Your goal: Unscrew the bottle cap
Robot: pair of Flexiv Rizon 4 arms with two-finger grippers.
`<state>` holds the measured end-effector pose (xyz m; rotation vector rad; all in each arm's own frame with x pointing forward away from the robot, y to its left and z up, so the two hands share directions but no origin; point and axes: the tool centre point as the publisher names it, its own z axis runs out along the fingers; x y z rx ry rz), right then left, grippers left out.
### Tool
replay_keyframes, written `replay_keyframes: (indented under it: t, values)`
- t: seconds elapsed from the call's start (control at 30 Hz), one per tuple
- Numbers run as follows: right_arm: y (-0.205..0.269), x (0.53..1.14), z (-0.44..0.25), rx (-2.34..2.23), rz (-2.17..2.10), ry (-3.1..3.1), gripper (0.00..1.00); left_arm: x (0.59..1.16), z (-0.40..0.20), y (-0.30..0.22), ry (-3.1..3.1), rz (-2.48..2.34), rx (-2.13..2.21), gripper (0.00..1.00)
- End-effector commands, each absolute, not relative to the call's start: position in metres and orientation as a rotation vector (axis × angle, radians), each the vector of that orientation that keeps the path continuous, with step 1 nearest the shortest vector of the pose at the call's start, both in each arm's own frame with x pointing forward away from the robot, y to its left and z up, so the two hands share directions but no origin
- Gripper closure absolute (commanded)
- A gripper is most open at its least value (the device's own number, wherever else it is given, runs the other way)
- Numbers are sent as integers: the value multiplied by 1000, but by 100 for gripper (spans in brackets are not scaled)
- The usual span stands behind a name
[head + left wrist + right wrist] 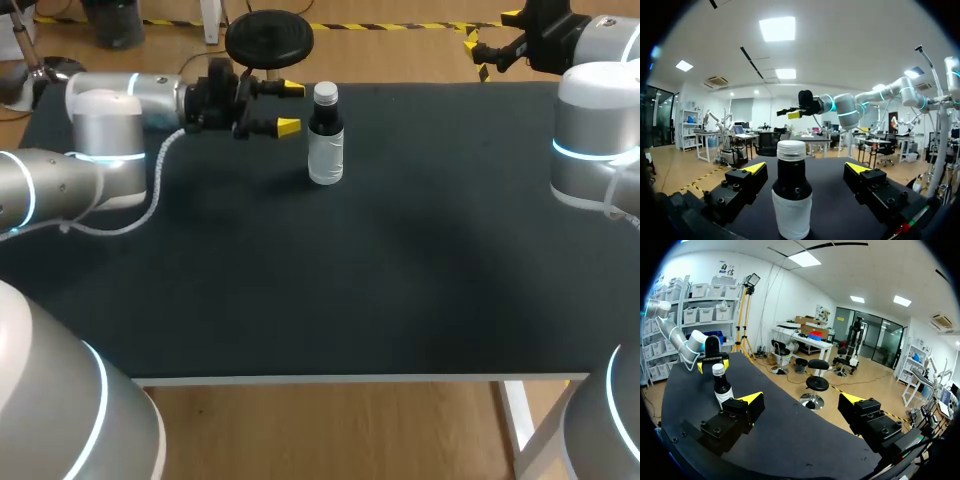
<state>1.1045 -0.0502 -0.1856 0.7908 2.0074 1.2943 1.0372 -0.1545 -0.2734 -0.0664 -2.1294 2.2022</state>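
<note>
site=robotics lab | cue=left arm (100, 150) and right arm (597, 135), glowing ring joints | cue=black work table (400, 290)

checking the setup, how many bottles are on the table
1. The capped bottle stands upright near the table's far edge, just in front of the open left pincer, untouched. Nothing there seems to hide another.

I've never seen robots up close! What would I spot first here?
A small dark bottle with a white cap stands upright, alone on the black table, near its far edge. Right beside it the left gripper, with bright yellow tips, is open and faces the bottle without touching it.
</note>
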Motion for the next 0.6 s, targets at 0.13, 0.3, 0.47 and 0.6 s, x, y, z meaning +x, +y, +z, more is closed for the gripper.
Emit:
replay_keyframes:
  t: [0.13, 0.3, 0.47, 0.6]
  values:
    - [-50, 1104, -185, 792, 1293, 2010, 0, 1045, -279, -167, -2093, 2174, -117, 0]
    - [-50, 1104, -185, 792, 1293, 2010, 0, 1045, -280, -174, -2087, 2163, -128, 0]
    - [-50, 1104, -185, 792, 1293, 2010, 0, 1047, -282, -178, -2084, 2152, -132, 0]
    - [-50, 1104, -185, 792, 1293, 2010, 0, 1048, -282, -182, -2083, 2141, -137, 0]
